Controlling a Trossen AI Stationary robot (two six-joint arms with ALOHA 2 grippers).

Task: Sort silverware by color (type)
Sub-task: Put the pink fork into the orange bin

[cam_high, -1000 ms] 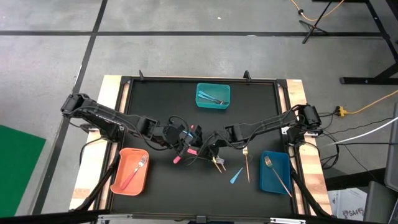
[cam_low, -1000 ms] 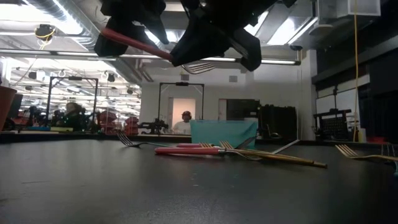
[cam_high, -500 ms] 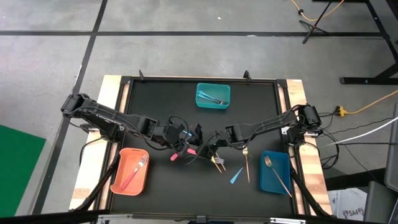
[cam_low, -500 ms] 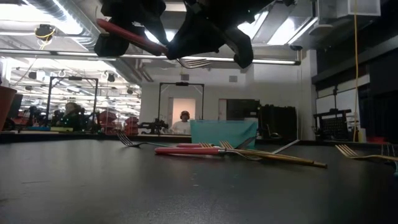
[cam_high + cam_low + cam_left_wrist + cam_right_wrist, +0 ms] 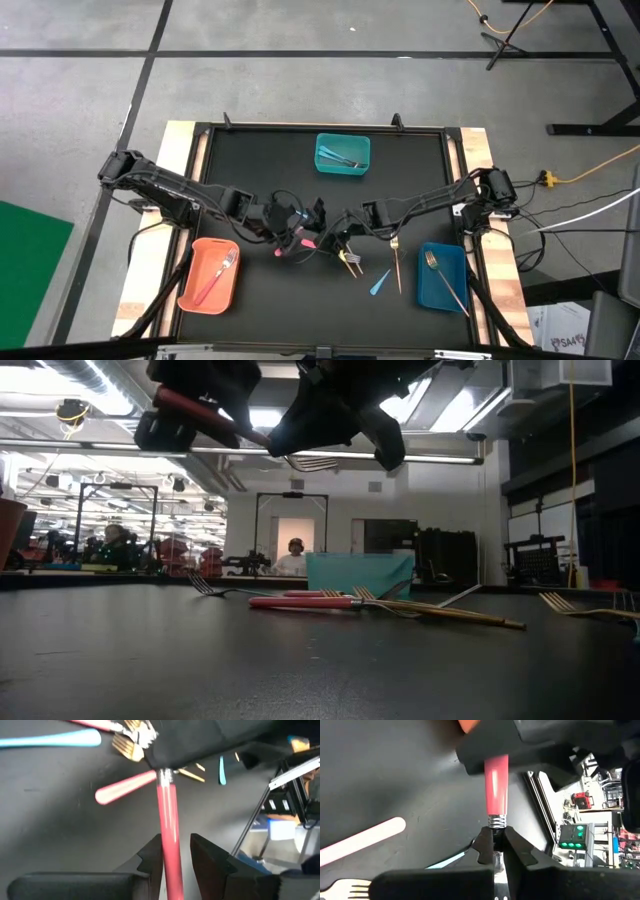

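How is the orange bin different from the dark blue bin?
The orange bin sits near the table's front on the left arm's side; the dark blue bin sits at the front on the right arm's side. The orange bin holds a pink-handled fork, while the dark blue bin holds a gold-handled utensil. Their colours differ too. Both are rectangular, open on top, and hold one piece each.

You cannot see the head of the pink fork [image 5: 496, 785] in the right wrist view: it disappears between the right gripper's [image 5: 494, 851] fingers. In the left wrist view its handle runs off the edge between the left gripper's [image 5: 173, 851] fingers, its far end covered by the other arm. From above, the cluster of utensils [image 5: 350, 260] under the arms is too small to sort apart.
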